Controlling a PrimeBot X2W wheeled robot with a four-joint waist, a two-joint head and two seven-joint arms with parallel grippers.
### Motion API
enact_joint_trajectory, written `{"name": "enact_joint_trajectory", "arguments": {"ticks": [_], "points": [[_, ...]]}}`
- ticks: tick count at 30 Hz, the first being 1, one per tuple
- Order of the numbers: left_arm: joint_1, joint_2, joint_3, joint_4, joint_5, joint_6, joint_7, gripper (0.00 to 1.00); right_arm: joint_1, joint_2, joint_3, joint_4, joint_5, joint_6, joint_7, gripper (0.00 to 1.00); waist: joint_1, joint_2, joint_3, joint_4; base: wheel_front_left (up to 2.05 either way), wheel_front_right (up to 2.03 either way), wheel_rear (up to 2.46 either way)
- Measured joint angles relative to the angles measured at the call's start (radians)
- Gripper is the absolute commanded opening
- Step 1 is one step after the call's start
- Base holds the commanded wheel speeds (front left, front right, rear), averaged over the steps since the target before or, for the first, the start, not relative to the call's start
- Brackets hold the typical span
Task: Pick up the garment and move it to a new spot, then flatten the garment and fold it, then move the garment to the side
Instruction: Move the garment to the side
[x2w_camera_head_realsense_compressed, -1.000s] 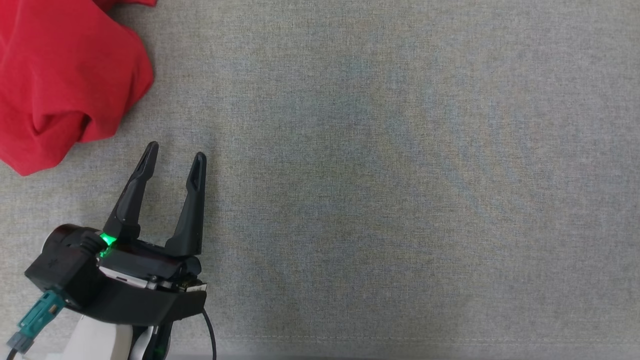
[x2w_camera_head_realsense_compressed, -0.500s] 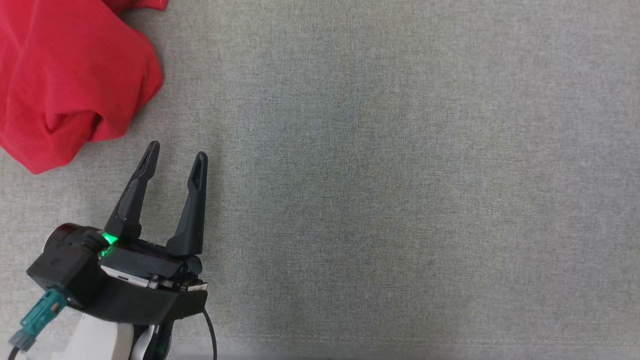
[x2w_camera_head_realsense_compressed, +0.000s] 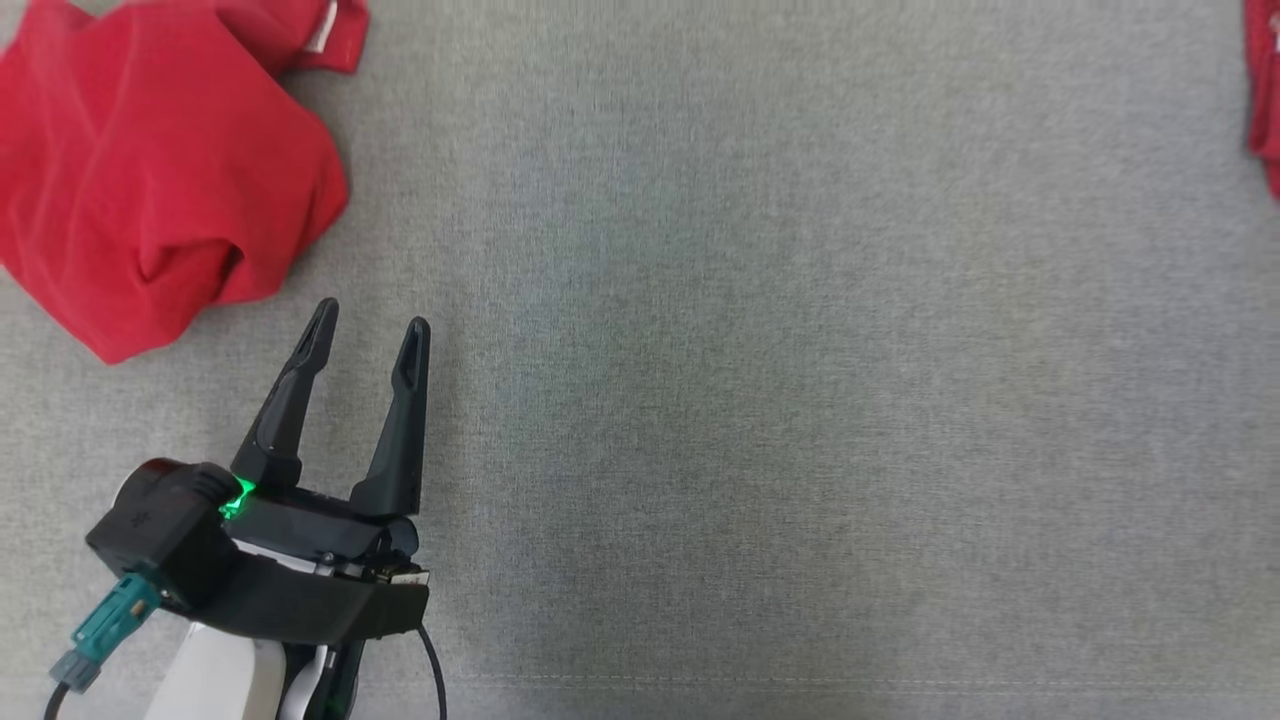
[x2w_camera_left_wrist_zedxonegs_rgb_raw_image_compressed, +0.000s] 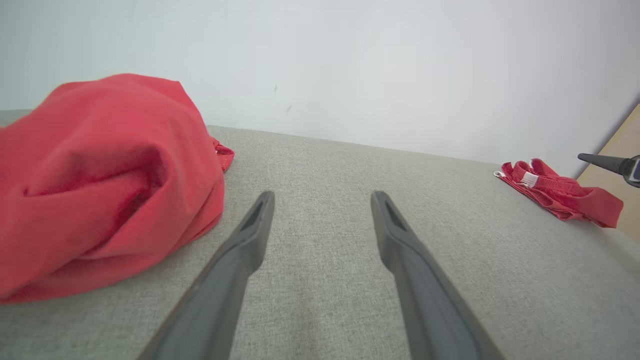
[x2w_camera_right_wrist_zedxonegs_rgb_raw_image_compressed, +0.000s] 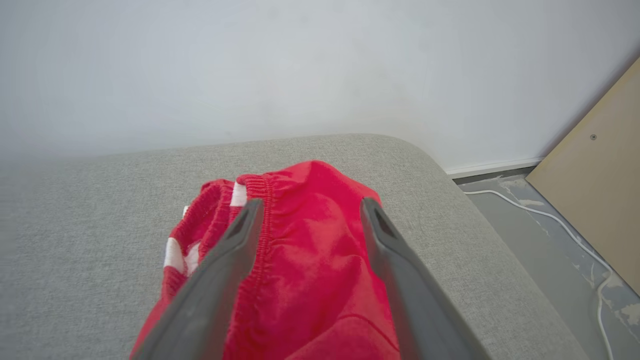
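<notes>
Near edge of the padded surface, left side: my left tool (x2w_camera_head_realsense_compressed: 372, 318) is over bare grey cloth. Its fingers are spread apart with nothing between them, and the tips point toward the far edge.
Left tool lamp: a small green light (x2w_camera_head_realsense_compressed: 241, 493) glows at the base of one finger.
Right end of the surface: my right tool (x2w_camera_right_wrist_zedxonegs_rgb_raw_image_compressed: 311, 201) also has its fingers spread. They frame the striped garment (x2w_camera_right_wrist_zedxonegs_rgb_raw_image_compressed: 310, 270) below, and I cannot tell whether they touch it.
Red garment: a crumpled heap (x2w_camera_head_realsense_compressed: 150, 200) lies toward the far left. It is just beyond the left tool's tips and to their left, with a strip of bare cloth between.
Striped garment: red with white bands and a gathered elastic hem. It is bunched up near the far right corner, well apart from the heap.
Padded surface: grey woven cover (x2w_camera_head_realsense_compressed: 800, 400) with a stitched seam along the near edge and a rounded corner at the far right.
Beyond the surface: a pale wall (x2w_camera_left_wrist_zedxonegs_rgb_raw_image_compressed: 350, 65) stands behind the far edge. Off the right end I see grey floor (x2w_camera_right_wrist_zedxonegs_rgb_raw_image_compressed: 530, 240), a white cable (x2w_camera_right_wrist_zedxonegs_rgb_raw_image_compressed: 559, 220) and a tan board (x2w_camera_right_wrist_zedxonegs_rgb_raw_image_compressed: 600, 190).
</notes>
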Motion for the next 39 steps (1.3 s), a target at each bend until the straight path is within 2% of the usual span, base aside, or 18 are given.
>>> {"name": "enact_joint_trajectory", "arguments": {"ticks": [10,16,25,32,39], "points": [[0.002,-0.011,-0.002,0.044,0.002,0.000,0.000,1.00,0.047,0.042,0.034,0.010,-0.008,0.030,-0.040,1.00,0.0000,-0.0001,-0.096,-0.019,0.00,0.00,0.00],[0.008,-0.009,0.006,0.087,0.008,0.000,0.000,1.00,0.114,0.128,0.068,-0.053,-0.025,0.033,-0.087,1.00,0.0000,-0.0001,-0.169,-0.033,0.00,0.00,0.00],[0.033,-0.012,0.021,0.144,0.036,0.000,0.000,1.00,0.255,0.177,0.088,-0.170,-0.027,0.040,-0.174,1.00,-0.0001,-0.0001,-0.294,-0.059,0.00,0.00,0.00],[0.114,-0.013,0.047,0.173,0.037,0.001,0.000,1.00,0.429,0.221,0.093,-0.276,-0.010,0.023,-0.203,1.00,-0.0001,-0.0002,-0.396,-0.072,0.00,0.00,0.00],[0.182,-0.010,0.086,0.150,0.043,0.017,0.000,1.00,0.630,0.209,0.076,-0.444,-0.002,-0.026,-0.231,1.00,-0.0001,-0.0003,-0.478,-0.082,0.00,0.00,0.00]]}}
